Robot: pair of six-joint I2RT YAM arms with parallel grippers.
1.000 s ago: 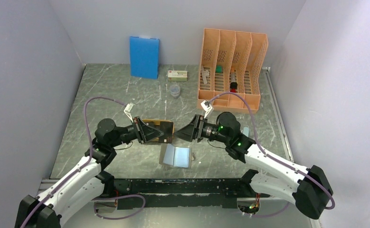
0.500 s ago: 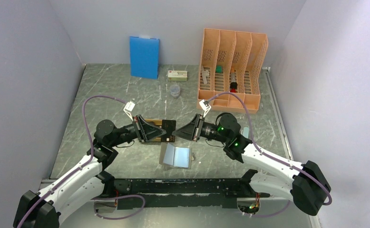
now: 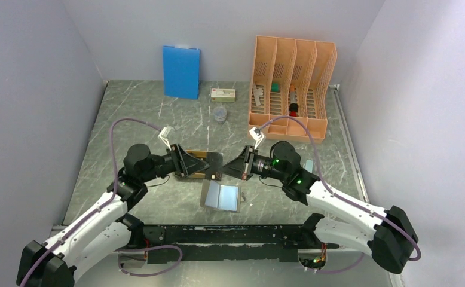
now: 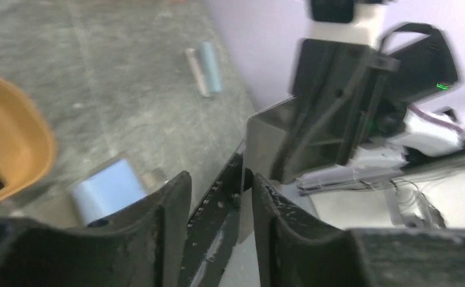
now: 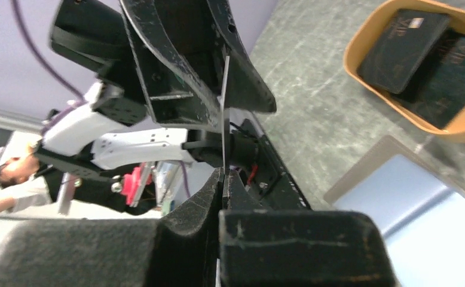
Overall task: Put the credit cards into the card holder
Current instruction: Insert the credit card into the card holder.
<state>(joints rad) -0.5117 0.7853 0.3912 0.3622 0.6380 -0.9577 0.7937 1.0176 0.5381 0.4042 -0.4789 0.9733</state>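
black card [image 4: 263,149] in right gripper's [image 5: 223,172] pinch

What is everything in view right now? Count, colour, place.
credit cards: three, dark; two in the tray, one upright between the tools
card holder: one, grey, pale blue inside; open, near centre
tray: one, orange; behind the card holder
file rack: one, orange; back right, small items inside
board: one, blue; upright at back wall
box: one, white; back centre
cup: one, clear; before the box
stick: one, pale blue; beside right arm
left tool: black; open around the card
right tool: black; shut on the card
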